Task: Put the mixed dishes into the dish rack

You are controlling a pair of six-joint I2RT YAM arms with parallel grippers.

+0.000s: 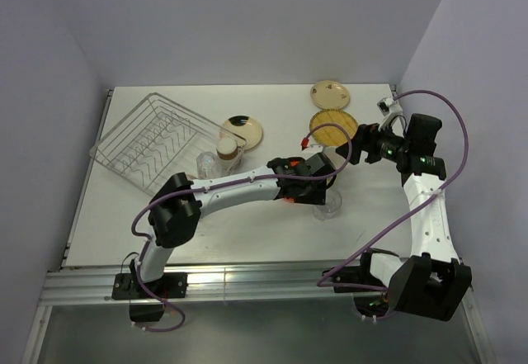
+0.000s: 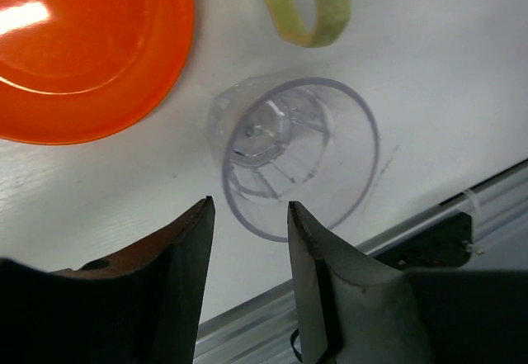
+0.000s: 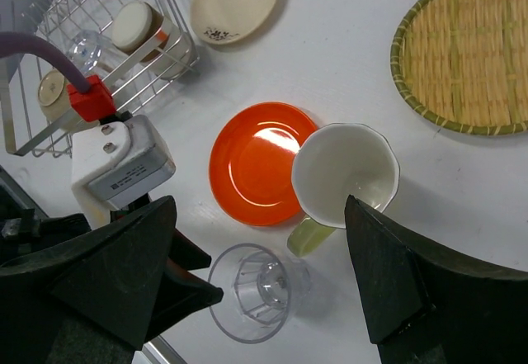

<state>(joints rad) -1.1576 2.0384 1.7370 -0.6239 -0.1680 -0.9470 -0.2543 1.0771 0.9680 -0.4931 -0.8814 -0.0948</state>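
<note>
Your left gripper [image 2: 247,215] hangs over the near rim of the upright clear glass [image 2: 289,149], jaws partly apart, one finger on each side of that rim; you can't see them pinching anything. The glass is empty and stands on the table [image 1: 107,232] just beside the orange round plate [image 2: 82,50]. The pale yellow mug [image 3: 345,174] next to it is empty too (white inside). Your right gripper [image 3: 260,207] is spread wide above them and holds nothing.

The dish rack [image 1: 140,137] sits far left. A second glass [image 3: 82,50] and a cream-topped cup [image 3: 136,26] seem to be in its corner, though the wires blur that. The tan woven-look plate [image 3: 466,50] is cut off at the frame edge.
</note>
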